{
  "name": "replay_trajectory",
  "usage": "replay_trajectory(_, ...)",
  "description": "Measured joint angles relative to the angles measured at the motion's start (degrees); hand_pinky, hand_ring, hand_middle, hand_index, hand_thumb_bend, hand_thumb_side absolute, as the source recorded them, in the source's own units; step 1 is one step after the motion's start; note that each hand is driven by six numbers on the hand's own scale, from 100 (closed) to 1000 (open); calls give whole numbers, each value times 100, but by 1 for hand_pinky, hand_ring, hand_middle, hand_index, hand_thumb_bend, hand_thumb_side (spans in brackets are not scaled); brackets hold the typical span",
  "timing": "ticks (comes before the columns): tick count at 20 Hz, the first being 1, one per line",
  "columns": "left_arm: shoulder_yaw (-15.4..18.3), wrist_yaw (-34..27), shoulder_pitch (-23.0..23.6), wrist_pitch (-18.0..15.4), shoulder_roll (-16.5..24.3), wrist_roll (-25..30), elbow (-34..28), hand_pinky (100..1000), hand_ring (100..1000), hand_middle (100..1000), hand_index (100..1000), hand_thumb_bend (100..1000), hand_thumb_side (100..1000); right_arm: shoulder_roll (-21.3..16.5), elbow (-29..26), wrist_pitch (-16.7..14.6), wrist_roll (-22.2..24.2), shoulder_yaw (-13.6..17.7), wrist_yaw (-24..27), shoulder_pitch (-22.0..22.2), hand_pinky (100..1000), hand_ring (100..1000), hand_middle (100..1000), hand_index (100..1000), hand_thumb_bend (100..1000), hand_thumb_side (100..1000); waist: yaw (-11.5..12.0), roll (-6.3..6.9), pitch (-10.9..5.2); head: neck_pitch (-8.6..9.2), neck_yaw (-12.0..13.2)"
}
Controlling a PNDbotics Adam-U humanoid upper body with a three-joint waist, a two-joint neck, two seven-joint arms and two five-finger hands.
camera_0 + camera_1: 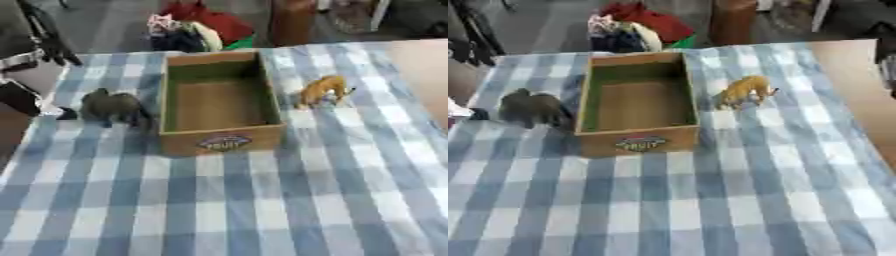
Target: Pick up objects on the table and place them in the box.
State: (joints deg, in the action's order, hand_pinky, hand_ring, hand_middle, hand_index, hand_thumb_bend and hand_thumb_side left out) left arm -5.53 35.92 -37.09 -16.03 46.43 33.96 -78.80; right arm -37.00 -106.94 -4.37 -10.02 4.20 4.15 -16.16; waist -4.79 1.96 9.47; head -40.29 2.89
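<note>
Before me lies the table (262,210), spread with a blue and white checked cloth (737,200) that covers nearly all of it; a bare tan strip of the tabletop shows along the right edge. The open cardboard box (219,102) stands on the cloth toward the far edge, a little left of the middle, its long sides running away from me, its inside green along the walls and brown on the floor, and nothing lies in it. A coloured label (224,142) sits on its near wall. Just beside the box's left wall, close to the table's left edge, stands a dark grey toy animal (114,106), bulky and upright on its legs; I cannot tell whether it touches the box. On the other side, near the box's right wall but apart from it, stands a smaller orange-tan toy animal (744,91), also on its legs, with its head lowered toward the box. Beyond the far edge is a heap of red, white and dark stuff (197,27) on the floor. My left hand shows at the upper left, its fingers spread fully open; I cannot say whether my right hand's fingers are spread, pressed together or pinching anything.
</note>
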Motion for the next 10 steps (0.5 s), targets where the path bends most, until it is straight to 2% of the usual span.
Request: replay_trajectory(10, -105, 99, -152, -64, -17, 31, 47, 827, 803, 809, 863, 593, 335, 4, 1, 0, 4, 0, 0, 0, 681, 739, 736, 898, 243, 155, -52, 3, 0, 2, 10)
